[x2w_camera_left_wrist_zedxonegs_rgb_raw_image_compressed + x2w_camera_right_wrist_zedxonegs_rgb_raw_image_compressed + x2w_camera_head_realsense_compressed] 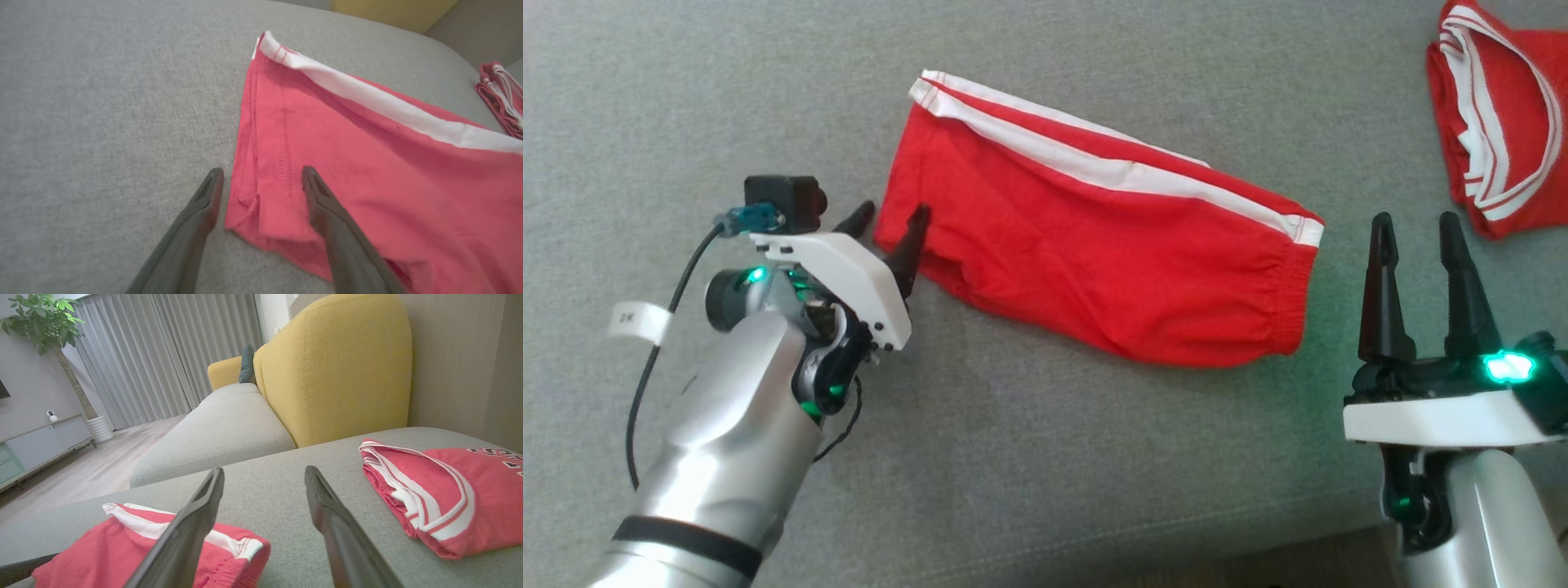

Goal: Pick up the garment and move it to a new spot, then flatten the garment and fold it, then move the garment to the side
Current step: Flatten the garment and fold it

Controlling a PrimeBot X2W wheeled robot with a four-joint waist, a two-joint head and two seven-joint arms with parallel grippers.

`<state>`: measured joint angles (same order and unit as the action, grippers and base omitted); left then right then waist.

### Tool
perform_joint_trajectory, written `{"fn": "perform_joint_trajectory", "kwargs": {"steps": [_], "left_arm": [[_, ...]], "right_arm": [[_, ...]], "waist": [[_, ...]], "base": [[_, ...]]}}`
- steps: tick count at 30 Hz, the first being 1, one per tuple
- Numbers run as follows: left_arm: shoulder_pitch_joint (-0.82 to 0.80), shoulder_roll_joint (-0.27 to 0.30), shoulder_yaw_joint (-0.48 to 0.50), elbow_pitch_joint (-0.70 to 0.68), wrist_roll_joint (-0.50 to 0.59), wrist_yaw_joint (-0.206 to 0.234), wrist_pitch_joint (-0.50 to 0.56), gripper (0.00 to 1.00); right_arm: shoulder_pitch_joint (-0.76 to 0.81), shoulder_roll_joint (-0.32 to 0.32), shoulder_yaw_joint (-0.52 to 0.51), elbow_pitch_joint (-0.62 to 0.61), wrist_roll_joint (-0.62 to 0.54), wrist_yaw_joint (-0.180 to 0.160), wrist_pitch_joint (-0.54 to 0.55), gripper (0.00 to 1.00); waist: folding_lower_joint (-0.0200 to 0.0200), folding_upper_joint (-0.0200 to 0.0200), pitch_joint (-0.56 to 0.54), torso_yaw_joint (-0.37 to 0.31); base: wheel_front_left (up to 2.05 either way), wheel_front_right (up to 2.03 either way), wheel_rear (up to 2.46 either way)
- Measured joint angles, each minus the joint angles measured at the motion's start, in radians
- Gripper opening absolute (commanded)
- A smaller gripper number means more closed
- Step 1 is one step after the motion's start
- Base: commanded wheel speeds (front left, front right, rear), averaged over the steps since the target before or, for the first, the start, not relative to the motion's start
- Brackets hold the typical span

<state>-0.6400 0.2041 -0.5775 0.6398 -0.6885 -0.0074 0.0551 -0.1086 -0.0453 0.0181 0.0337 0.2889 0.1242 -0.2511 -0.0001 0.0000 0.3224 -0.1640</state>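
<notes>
garments: 2, red | shorts [1094,253] folded on sofa [1094,457] | shirt [1503,122] cut off by frame edge | pincers: 2 | left pincer [890,214] spread at shorts' hem | right pincer [1414,220] spread, empty

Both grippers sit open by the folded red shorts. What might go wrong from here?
1. The left gripper straddles a corner of the red shorts, one finger over the fabric; pulling away might snag the hem and disturb the fold.
2. Stacked layers show at that corner; pinching only the top one would likely open the fold on lifting.
3. A second red garment lies near the right gripper; sliding the shorts that way could bump it.
</notes>
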Motion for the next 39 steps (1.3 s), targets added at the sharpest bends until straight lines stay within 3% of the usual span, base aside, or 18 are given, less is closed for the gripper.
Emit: {"fn": "perform_joint_trajectory", "kwargs": {"steps": [8, 9, 10, 12, 13, 27, 35, 39], "left_arm": [[0.002, 0.003, 0.001, -0.026, -0.020, 0.000, 0.059, 1.00], [0.002, 0.004, 0.000, -0.028, -0.020, 0.000, 0.069, 0.76], [0.002, 0.006, -0.002, -0.032, -0.026, 0.000, 0.077, 0.44], [0.002, 0.010, -0.003, -0.035, -0.030, 0.000, 0.087, 0.05], [0.003, 0.012, -0.003, -0.037, -0.030, 0.000, 0.089, 0.00], [0.228, 0.044, 0.049, -0.208, -0.085, 0.048, -0.055, 0.00], [0.417, 0.024, 0.073, -0.318, -0.137, 0.095, -0.120, 0.00], [0.448, 0.011, 0.072, -0.340, -0.142, 0.097, -0.142, 0.00]], "right_arm": [[0.000, 0.000, 0.001, 0.000, 0.000, 0.000, 0.000, 1.00], [0.000, 0.000, 0.001, 0.000, 0.000, 0.000, 0.000, 1.00], [0.000, 0.000, 0.002, 0.000, 0.000, 0.000, 0.000, 1.00], [0.000, 0.000, 0.002, 0.000, 0.000, 0.000, 0.000, 1.00], [0.000, 0.000, 0.002, 0.000, 0.000, 0.000, 0.000, 1.00], [0.002, 0.000, -0.074, 0.028, -0.041, 0.000, 0.000, 1.00], [0.017, 0.000, -0.122, 0.082, -0.090, 0.000, -0.004, 1.00], [0.016, 0.000, -0.124, 0.091, -0.105, 0.000, -0.004, 1.00]], "waist": [[0.0000, 0.0000, 0.013, -0.015], [0.0000, 0.0000, 0.013, -0.017], [0.0000, 0.0000, 0.014, -0.018], [0.0000, 0.0000, 0.014, -0.020], [0.0000, 0.0000, 0.013, -0.020], [0.0000, 0.0000, -0.042, 0.049], [0.0000, 0.0000, -0.075, 0.109], [0.0000, 0.0000, -0.086, 0.123]], "base": [[0.00, 0.00, 0.00], [0.00, 0.00, 0.00], [0.00, 0.00, 0.00], [0.00, 0.00, 0.00], [0.00, 0.00, 0.00], [0.00, 0.00, 0.00], [0.00, 0.00, 0.00], [0.00, 0.00, 0.00]]}}
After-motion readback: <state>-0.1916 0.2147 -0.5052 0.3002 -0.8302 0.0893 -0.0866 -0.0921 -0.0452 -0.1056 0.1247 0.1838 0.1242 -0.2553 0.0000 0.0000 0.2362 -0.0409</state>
